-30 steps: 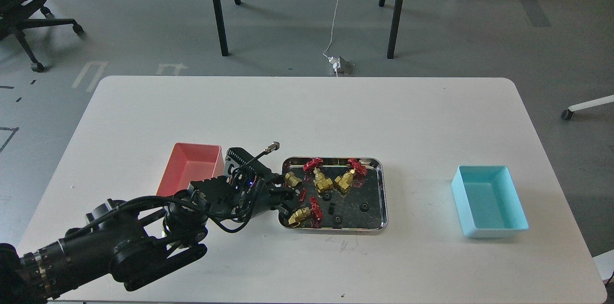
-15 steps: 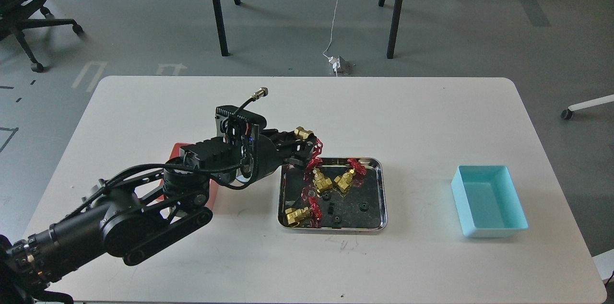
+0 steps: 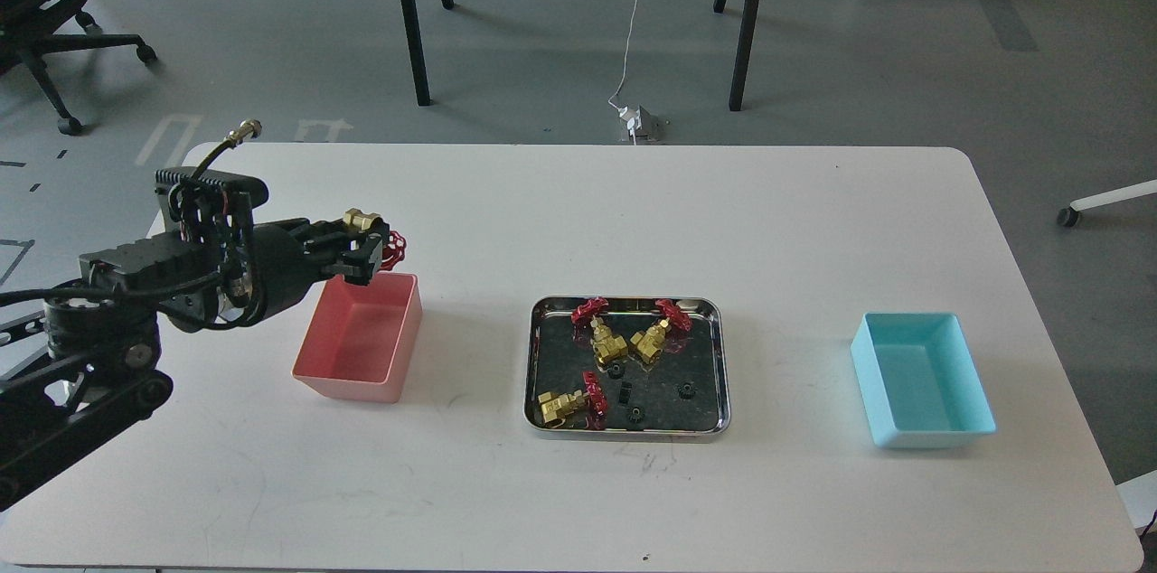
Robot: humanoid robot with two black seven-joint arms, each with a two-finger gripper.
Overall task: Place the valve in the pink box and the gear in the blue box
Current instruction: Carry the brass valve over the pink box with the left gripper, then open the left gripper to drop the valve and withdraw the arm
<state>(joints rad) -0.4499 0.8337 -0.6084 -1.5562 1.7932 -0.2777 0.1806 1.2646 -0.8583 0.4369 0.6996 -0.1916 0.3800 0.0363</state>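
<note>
A white table (image 3: 578, 220) is set on grey flooring. The valve (image 3: 372, 234), clamped in the left gripper (image 3: 362, 249), is held level, handwheel rightward, above the pink box (image 3: 362, 338).

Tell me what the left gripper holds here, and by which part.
The left gripper holds a valve by its brass body; the red handwheel sticks out free, above the pink box's far rim.

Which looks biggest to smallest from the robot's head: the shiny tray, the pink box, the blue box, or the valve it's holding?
1. Steel tray, largest.
2. Pink box and blue box: they look about alike, so no ranking between them.
3. Valve in the left gripper, smallest.
</note>
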